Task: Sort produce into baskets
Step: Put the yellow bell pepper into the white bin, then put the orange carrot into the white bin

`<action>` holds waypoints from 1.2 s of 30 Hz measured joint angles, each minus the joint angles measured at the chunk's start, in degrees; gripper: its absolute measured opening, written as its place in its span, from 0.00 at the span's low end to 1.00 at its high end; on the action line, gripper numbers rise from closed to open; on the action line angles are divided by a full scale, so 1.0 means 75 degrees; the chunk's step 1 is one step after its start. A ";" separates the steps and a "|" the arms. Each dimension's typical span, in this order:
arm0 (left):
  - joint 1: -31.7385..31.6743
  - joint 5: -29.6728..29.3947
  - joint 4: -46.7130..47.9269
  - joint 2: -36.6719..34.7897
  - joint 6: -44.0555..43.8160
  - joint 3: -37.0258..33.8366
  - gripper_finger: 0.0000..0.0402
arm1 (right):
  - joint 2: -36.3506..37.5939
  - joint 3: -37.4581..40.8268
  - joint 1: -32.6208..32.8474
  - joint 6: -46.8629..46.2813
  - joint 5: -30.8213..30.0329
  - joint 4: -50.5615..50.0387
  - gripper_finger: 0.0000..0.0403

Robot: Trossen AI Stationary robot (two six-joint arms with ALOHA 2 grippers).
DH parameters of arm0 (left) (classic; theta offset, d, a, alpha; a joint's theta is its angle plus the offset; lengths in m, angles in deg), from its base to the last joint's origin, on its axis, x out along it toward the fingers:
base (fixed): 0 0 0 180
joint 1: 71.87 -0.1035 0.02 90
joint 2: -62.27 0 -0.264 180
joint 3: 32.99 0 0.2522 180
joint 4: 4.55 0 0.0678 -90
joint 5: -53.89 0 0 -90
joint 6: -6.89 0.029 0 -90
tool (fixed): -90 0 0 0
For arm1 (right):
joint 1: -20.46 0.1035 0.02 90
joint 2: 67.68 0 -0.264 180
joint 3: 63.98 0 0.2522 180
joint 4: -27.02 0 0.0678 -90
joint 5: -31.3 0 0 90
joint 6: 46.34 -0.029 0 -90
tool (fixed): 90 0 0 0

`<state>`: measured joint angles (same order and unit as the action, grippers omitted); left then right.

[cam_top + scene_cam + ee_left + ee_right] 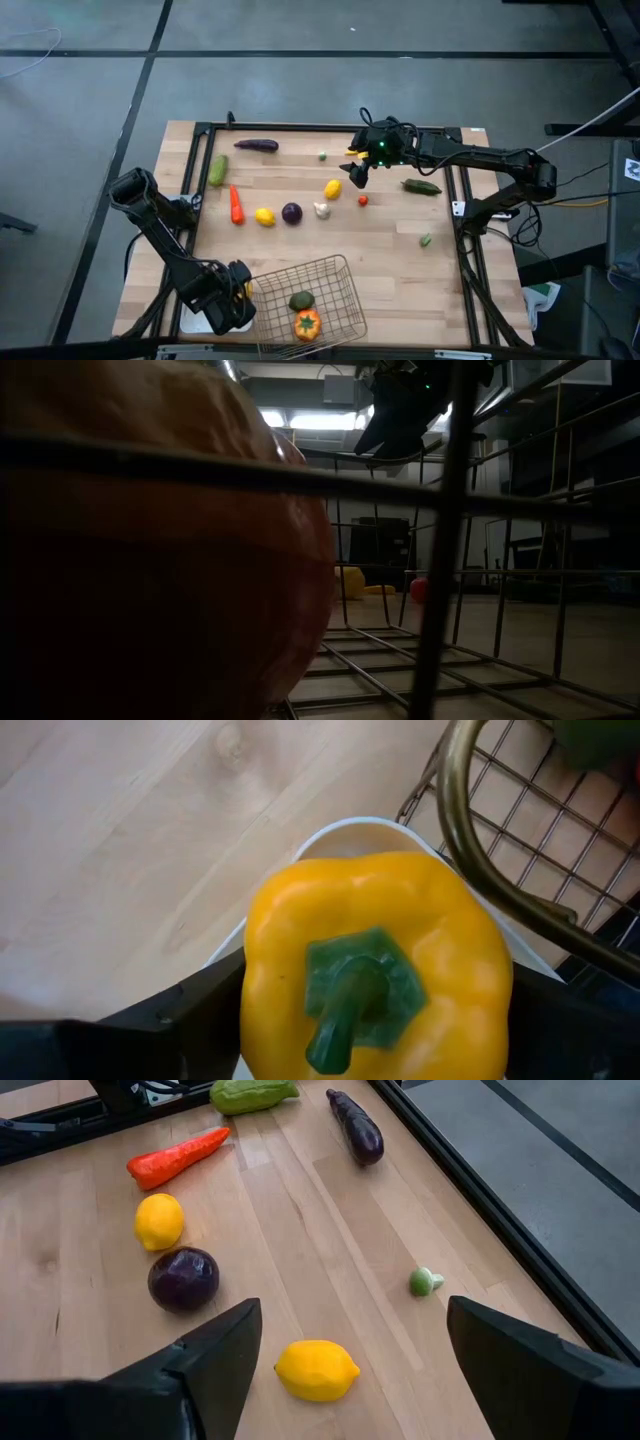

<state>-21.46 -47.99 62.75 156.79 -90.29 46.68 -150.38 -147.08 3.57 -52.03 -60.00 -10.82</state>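
My left gripper (378, 975) hangs over the white tray (340, 830) at the table's near left corner, opening around a yellow pepper (375, 910) with a green stem. The wire basket (335, 268) beside it holds an orange pepper (307, 323) and a green piece (301, 300). My right gripper (350, 1330) hovers open above a lemon (316, 1370) at the far middle, touching nothing. A purple onion (183, 1278), a second lemon (159, 1220), a red-orange carrot (178, 1158), a cucumber (252, 1094) and an eggplant (357, 1128) lie loose on the table. My left gripper has the yellow pepper's two opposite side walls (255, 990) between its two fingers. The fingers come from above, pointing steeply down. The pepper is upright, stem up, over the white tray. The pepper itself hides whether its bottom rests on the tray.
Garlic (321, 210), a small red piece (363, 200), a green chili (421, 187) and small green pieces (425, 239) lie on the right half. A dark frame (465, 230) runs along the table's edges. In the low view the orange pepper (150, 540) and basket wires fill the foreground.
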 joint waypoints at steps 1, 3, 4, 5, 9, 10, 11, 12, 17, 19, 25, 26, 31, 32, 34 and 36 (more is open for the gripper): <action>0.0000 0.0000 0.0000 0.0000 -0.0031 0.0000 0.85 | 0.0000 0.0000 0.0002 -0.0001 0.0000 0.0000 0.78; 0.0000 0.0000 -0.0006 0.0000 -0.0045 0.0000 0.91 | 0.0000 0.0000 0.0002 -0.0001 0.0000 0.0002 0.78; 0.0001 0.0000 -0.0019 -0.0001 -0.0030 0.0000 0.94 | 0.0000 0.0000 0.0002 -0.0001 0.0000 0.0003 0.78; 0.0000 0.0000 -0.0039 -0.0003 0.0006 0.0000 0.97 | 0.0000 0.0000 0.0000 -0.0001 0.0000 0.0002 0.78; 0.0000 0.0000 -0.0082 -0.0009 0.0253 0.0000 0.97 | 0.0000 0.0000 -0.0001 0.0001 0.0000 0.0002 0.78; 0.0000 0.0000 -0.0082 -0.0009 0.0321 0.0000 0.96 | 0.0000 0.0000 0.0000 -0.0001 0.0000 0.0001 0.78; 0.0000 0.0000 -0.0084 -0.0016 0.0362 0.0000 0.96 | 0.0000 0.0000 0.0002 -0.0001 0.0000 0.0002 0.78; 0.0000 0.0000 -0.0082 -0.0036 0.0365 -0.0003 0.95 | 0.0000 0.0000 0.0001 -0.0001 0.0000 0.0000 0.78; 0.0000 0.0002 -0.0085 -0.0359 0.0295 -0.0006 0.95 | 0.0000 0.0000 0.0002 -0.0001 0.0000 0.0003 0.78; 0.0000 0.0003 -0.0085 -0.0572 0.0257 -0.0006 0.95 | 0.0000 0.0000 0.0002 -0.0001 0.0000 0.0002 0.78; -0.0022 -0.0149 -0.0087 -0.1354 -0.0033 -0.0006 0.96 | 0.0000 0.0000 0.0001 0.0001 0.0000 0.0000 0.78; -0.0036 -0.0207 -0.0087 -0.1501 -0.0112 -0.0006 0.96 | 0.0000 0.0000 0.0001 0.0000 0.0000 0.0003 0.78; -0.0198 -0.0391 -0.0089 -0.2037 -0.0248 -0.0004 0.96 | 0.0000 0.0000 -0.0001 -0.0001 0.0000 0.0001 0.78; -0.0269 -0.0393 -0.0093 -0.2084 -0.0244 -0.0006 0.96 | 0.0000 0.0000 0.0002 0.0000 0.0000 0.0000 0.78; -0.0487 -0.0396 -0.0143 -0.2095 -0.0130 -0.0005 0.96 | 0.0000 0.0000 0.0000 -0.0001 0.0000 0.0000 0.78; -0.0751 -0.0397 -0.0207 -0.2095 0.0172 -0.0006 0.96 | 0.0000 0.0000 0.0002 0.0000 0.0000 -0.0001 0.78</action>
<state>-27.09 -50.97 61.20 141.07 -89.00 46.63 -150.38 -147.08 3.58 -52.03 -60.00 -10.83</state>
